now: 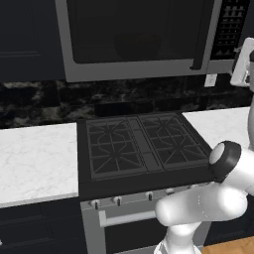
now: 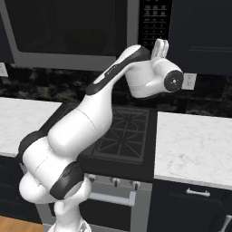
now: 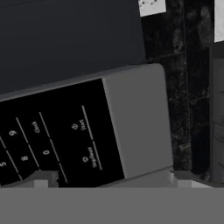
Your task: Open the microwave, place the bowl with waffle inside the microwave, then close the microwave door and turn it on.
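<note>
The microwave [image 1: 139,37] hangs above the stove [image 1: 141,149], wide and grey-framed, with its long axis running left to right along the wall and its front facing out into the room toward the robot. The microwave door [image 1: 131,30] is shut flat against the frame, its dark glass window taking most of the front, and its black vertical handle [image 1: 199,34] stands near the right edge of the door. To the right of the handle is the black button panel [image 2: 155,22]. In the hand view this panel [image 3: 52,135] is seen close and tilted, with number keys and the Start and Stop labels near its lower right corner.

The gripper [image 2: 159,47] is raised just in front of the lower part of the button panel, and its jaws stand wide apart, holding nothing.

In my judgement the risk is in the next press. With the fingers spread so wide, one tip could land on the grey frame or on the Stop key beside Start, because these keys are small and close together. Also the hand is rolled relative to the panel, so a straight push may slide off the key. Whether the bowl is behind the dark glass cannot be told.
</note>
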